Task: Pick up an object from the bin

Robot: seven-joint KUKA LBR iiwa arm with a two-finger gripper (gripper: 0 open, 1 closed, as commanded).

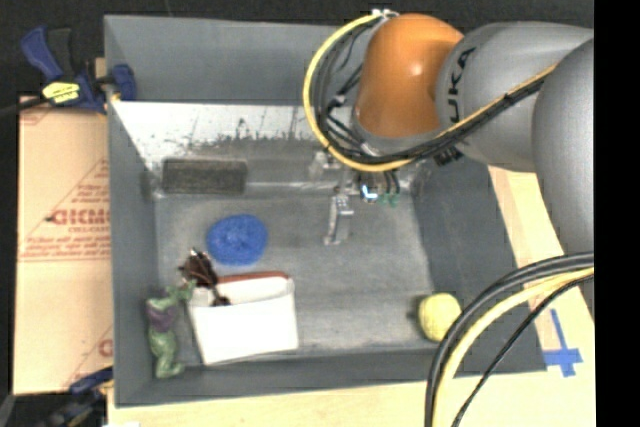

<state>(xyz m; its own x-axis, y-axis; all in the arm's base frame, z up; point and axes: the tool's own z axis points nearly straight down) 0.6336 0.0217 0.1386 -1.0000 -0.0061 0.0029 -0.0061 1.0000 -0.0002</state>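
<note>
My gripper (337, 227) hangs below the orange wrist cover over the bare grey floor in the middle of the bin, toward its back. A blue round crumpled thing (237, 239) lies to its left, apart from it. A yellow ball (437, 315) rests near the front right corner. A dark grey rectangular block (204, 176) lies at the back left, against the wall.
A white box with a red edge (245, 317) sits at the front left. Beside it are a small dark brown thing (199, 269) and a green toy figure (164, 330) in the corner. The arm and its cables cover the bin's back right part.
</note>
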